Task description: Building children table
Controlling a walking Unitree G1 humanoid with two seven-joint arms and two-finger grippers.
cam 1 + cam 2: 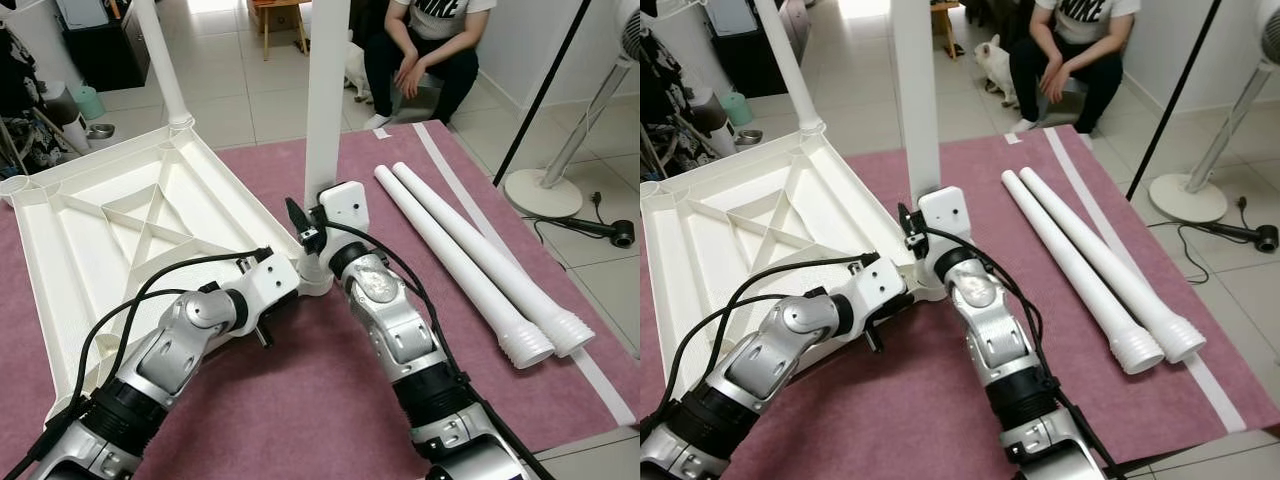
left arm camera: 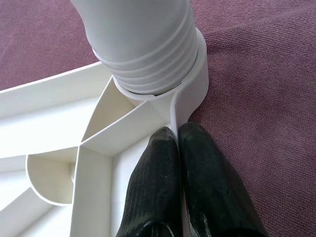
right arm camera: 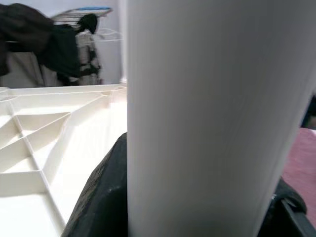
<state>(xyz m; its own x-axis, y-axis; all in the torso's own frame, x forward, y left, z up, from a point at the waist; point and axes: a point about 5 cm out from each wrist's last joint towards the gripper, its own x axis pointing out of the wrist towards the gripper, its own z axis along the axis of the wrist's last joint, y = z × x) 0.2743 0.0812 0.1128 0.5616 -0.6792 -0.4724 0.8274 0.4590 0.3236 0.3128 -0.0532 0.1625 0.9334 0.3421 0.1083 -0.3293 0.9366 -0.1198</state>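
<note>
The white tabletop [image 1: 120, 230] lies upside down on the maroon rug [image 1: 330, 400], ribs facing up, and both arms are working its near corner. The left hand [image 2: 177, 143] sits right at the corner socket [image 2: 190, 84], its two black fingers [image 2: 153, 187] pressed together with the thin rim of the tabletop pinched between them, one finger inside the rim, one outside on the rug side. Directly ahead of that hand, the ribbed end of a white leg [image 1: 325, 100] stands upright in the socket, its threaded rings sitting in the collar. The right hand [image 1: 305, 232] is higher up on that same leg, wrapped around the shaft just above the socket; in its wrist view the black fingers [image 3: 98, 197] show on either side of the white tube, closed against it. Another leg [image 1: 160, 60] stands upright at the far corner of the tabletop. Off to the right hand's outer side, two loose legs [image 1: 470, 260] lie side by side on the rug, ribbed ends toward the robot. Beyond the rug, a person [image 1: 425, 50] in dark trousers sits on a low seat [image 1: 230, 100], and a fan base [image 1: 545, 190] stands further right.
</note>
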